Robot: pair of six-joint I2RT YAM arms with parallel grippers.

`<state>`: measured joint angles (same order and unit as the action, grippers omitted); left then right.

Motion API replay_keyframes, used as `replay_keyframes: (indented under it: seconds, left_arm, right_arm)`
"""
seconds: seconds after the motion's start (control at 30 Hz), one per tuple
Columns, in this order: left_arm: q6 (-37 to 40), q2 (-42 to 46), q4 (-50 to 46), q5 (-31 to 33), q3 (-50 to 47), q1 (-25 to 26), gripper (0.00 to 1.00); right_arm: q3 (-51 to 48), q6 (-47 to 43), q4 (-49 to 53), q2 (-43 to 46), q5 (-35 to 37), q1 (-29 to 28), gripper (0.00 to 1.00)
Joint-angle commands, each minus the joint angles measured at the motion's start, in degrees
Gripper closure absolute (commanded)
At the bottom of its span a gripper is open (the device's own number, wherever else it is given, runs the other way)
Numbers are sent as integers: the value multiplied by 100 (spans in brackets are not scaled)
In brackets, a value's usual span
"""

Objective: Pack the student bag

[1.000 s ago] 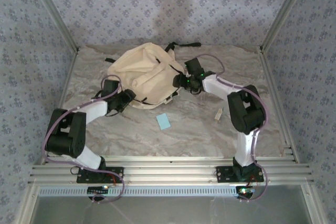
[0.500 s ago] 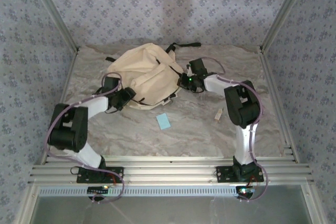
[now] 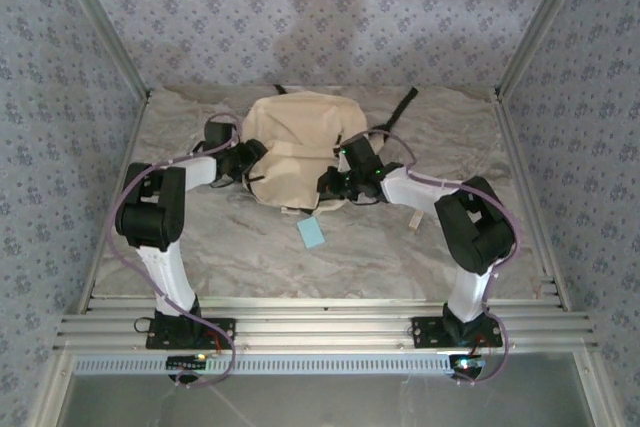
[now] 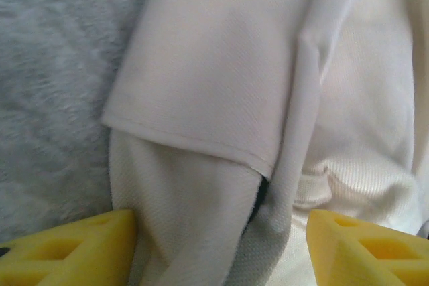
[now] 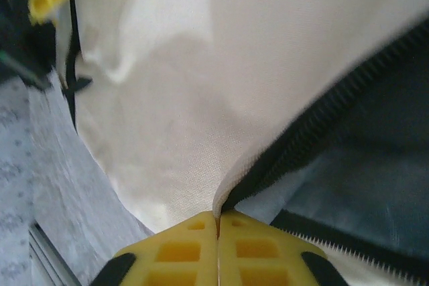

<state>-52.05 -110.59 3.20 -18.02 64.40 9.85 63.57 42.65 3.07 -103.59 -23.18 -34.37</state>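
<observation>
Yellow tips, right gripper [image 5: 218, 222]: pressed flat together, pinching the cream edge of the bag [image 5: 201, 98] right where the black zipper [image 5: 322, 105] runs off up to the right. The zipper's parted there, with dark lining showing between its two rows of teeth.
Right gripper [image 3: 335, 182] from above: sits at the bag's near right corner, with the arm folding back toward its base at the near right.
Left gripper [image 4: 218, 252]: yellow fingers [image 4: 67, 249] stand wide apart. Cream cloth fills the whole gap and touches the left one. Honestly can't tell if it's squeezing the cloth or just straddling it.
Left gripper [image 3: 240, 159] from above: up against the bag's left side.
Bag [image 3: 295, 142]: far middle of the table [image 3: 240, 247], between the two grippers, bunched into a rounded heap. In the left wrist view one fold hangs loose over the layer under it.
Strap [image 3: 403, 107]: black, trailing off the bag's far right onto the table.
Card [image 3: 311, 232]: light blue, lying flat just in front of the bag, apart from both grippers.
Pale bit [image 3: 415, 217]: just beside the right arm, too small to make out.
Table: grey and marbled.
Walls [image 3: 300, 7]: blue-grey patterned paper.
</observation>
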Motion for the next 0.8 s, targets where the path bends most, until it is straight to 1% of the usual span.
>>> replay_keyframes:
  seconds: [0.0, 0.03, 0.07, 0.1, 0.13, 0.17, 0.2, 0.27, 0.33, 0.4, 0.5, 0.57, 0.63, 0.7, 0.77]
  left_arm:
    - [122, -68, 17, -568, 257, 44, 34]
    - [127, -61, 3, -672, 261, 44, 37]
    - [112, -52, 15, -765, 237, 57, 43]
    - [45, -27, 60, -870, 174, 74, 53]
    - [-52, 12, 179, -996, 74, 100, 61]
    - [-121, 63, 275, -1068, -42, 134, 64]
    - [-164, 130, 345, -1112, -147, 182, 65]
    - [-159, 282, 324, -1094, -310, 244, 61]
    - [-98, 432, 267, -1035, -418, 255, 51]
    - [142, 502, 17, -916, -354, 229, 44]
    - [526, 440, -392, -845, -69, 170, 40]
    - [649, 352, -542, -817, 84, 112, 39]
    - [726, 254, -628, -889, 228, 63, 38]
    - [779, 202, -680, -905, 315, 40, 38]
    - [833, 153, -721, -888, 382, 10, 38]
  right_arm:
    - [95, -451, 702, 317, 109, -44, 75]
    - [238, -602, 903, 416, 227, -43, 69]
    - [394, -806, 1099, 484, 338, -42, 62]
    - [660, -1004, 1321, 539, 465, -52, 57]
    - [877, -1147, 1544, 566, 587, -51, 53]
    - [1037, -1276, 1698, 585, 669, -48, 50]
    - [1227, -1384, 1863, 582, 739, -44, 47]
    - [1463, -1513, 2039, 572, 738, -10, 43]
    - [1688, -1616, 2158, 536, 671, 18, 42]
    - [1829, -1710, 2258, 508, 676, 18, 40]
    - [2022, -1877, 2453, 465, 617, 18, 35]
    - [2142, -1970, 2598, 452, 299, 18, 29]
    - [2225, -2100, 2635, 471, -70, 21, 17]
    - [2265, -2124, 2556, 465, -147, -3, 14]
    - [2354, -2161, 2520, 329, -91, -60, 15]
